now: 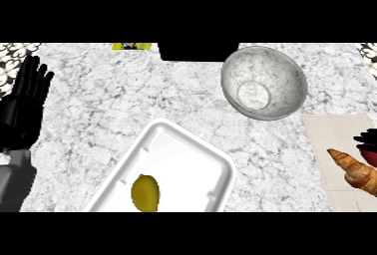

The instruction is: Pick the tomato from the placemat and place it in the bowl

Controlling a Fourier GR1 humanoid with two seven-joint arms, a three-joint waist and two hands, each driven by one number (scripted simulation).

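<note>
At the placemat (340, 130) edge, the tomato (370, 155) is cut off beside a croissant (356, 171); the left robot hand (23, 102) rests released.

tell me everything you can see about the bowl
The bowl is round and deep, with a grey-white marbled look like the counter it stands on. It sits upright toward the far right of the counter, its small flat bottom showing inside, and nothing shows in it. It stands apart from the white tray nearer the robot and from the beige placemat at the right edge. No hand touches it.
</note>
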